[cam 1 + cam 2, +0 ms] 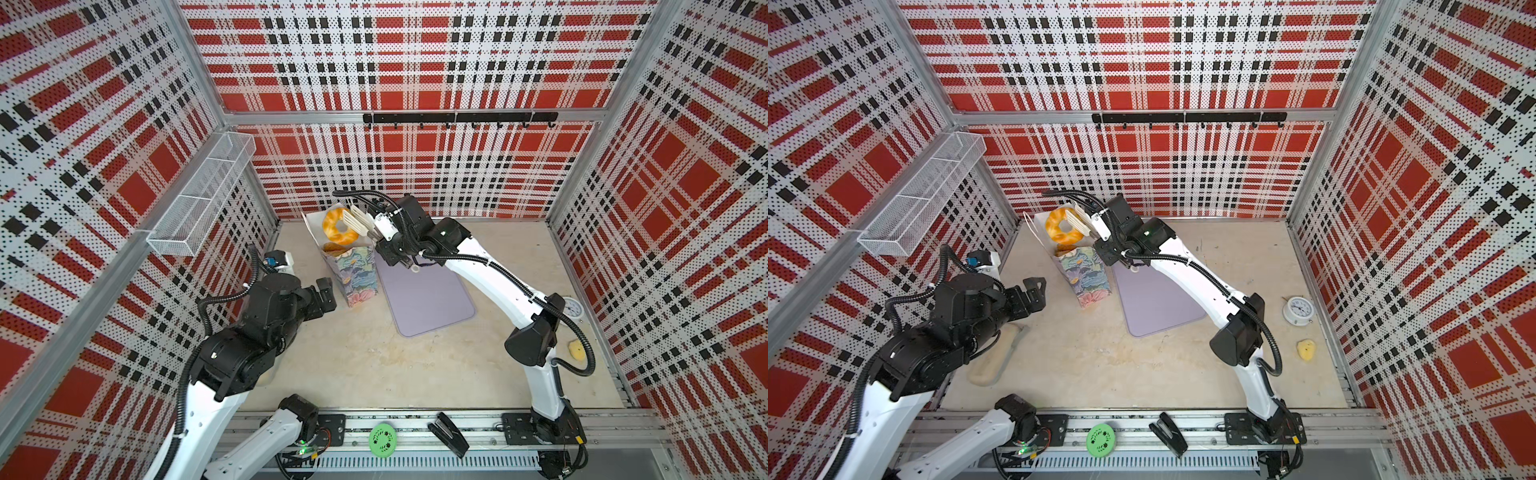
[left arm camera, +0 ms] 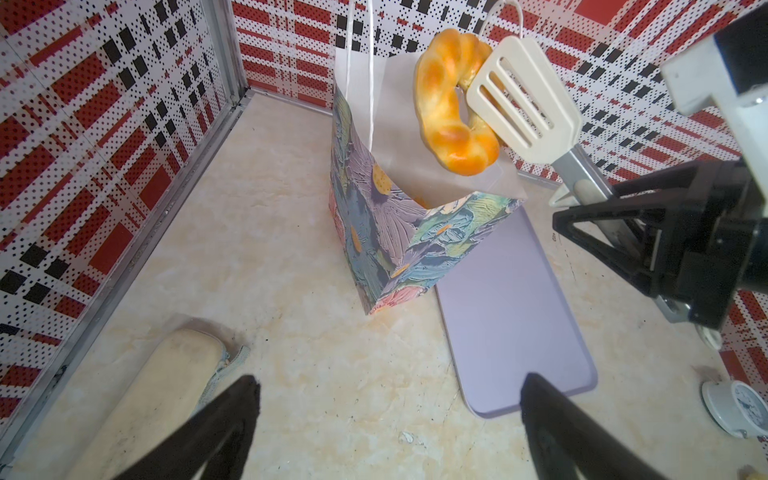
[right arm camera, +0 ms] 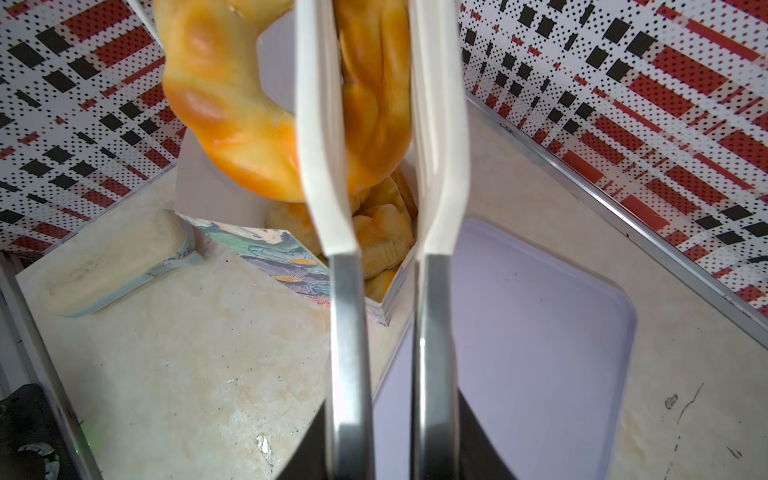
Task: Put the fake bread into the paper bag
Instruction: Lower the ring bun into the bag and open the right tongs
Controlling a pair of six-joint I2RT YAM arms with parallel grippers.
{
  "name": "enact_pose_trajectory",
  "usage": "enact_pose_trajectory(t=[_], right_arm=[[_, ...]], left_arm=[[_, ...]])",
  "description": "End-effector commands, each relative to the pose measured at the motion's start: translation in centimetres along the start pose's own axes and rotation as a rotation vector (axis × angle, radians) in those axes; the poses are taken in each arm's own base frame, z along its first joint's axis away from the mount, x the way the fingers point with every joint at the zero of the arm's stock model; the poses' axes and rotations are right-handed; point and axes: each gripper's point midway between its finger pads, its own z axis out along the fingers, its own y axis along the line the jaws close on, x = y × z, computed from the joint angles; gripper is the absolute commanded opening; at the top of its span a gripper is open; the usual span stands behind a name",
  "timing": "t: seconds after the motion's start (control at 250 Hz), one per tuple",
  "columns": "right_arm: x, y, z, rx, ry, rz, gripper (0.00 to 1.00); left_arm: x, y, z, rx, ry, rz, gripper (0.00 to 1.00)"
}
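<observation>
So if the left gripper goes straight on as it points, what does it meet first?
Probably the tall paper bag printed with pastel flowers, at its lower side; the depth is unclear.

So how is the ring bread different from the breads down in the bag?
The ring bread hangs above the paper bag, between the tongs; the breads in the bag already lie inside. The ring bread has a hole; the breads in the bag look ridged and lumpy. Both are shiny golden yellow.

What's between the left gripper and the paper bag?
Nothing: in the left wrist view, only bare tabletop runs from the open left gripper to the paper bag.
</observation>
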Motion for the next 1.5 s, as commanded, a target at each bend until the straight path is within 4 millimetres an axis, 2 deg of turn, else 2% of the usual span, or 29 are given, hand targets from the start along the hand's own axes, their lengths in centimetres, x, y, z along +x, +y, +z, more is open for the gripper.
enact_pose_trajectory(t=[0.0, 0.236, 0.488, 0.632, 0.94, 1.053, 1.217, 1.497], right_arm=[[-3.0, -0.2, -0.8, 0.031, -0.107, -0.017, 0.41], [-3.5, -0.1, -2.3, 0.019, -0.123, -0.013, 0.46], [-3.8, 0.1, -5.4, 0.012, -0.165, -0.011, 0.48], [-3.4, -0.9, -7.2, 0.061, -0.168, -0.024, 0.48], [-1.0, -3.4, -10.0, 0.138, -0.139, -0.022, 0.49], [0.7, -4.7, -10.8, 0.174, -0.12, -0.006, 0.49], [4.4, -8.5, -11.8, 0.27, -0.09, 0.061, 0.47], [15.7, -15.6, -11.4, 0.466, 0.029, 0.236, 0.48]], left_arm=[[0.4, 0.3, 0.2, -0.01, 0.013, -0.003, 0.99], [0.6, 0.3, 0.4, -0.012, 0.021, -0.003, 0.99], [1.4, 0.4, 0.8, -0.009, 0.033, -0.015, 1.0], [1.5, 0.4, 0.9, -0.009, 0.02, -0.02, 0.99], [1.2, -1.0, 0.7, -0.018, -0.034, 0.013, 0.99], [1.2, -1.5, 0.6, -0.023, -0.052, 0.029, 0.99], [1.6, -2.4, 0.9, -0.023, -0.06, 0.05, 0.99], [3.3, -2.3, 1.7, -0.053, -0.072, 0.051, 0.99]])
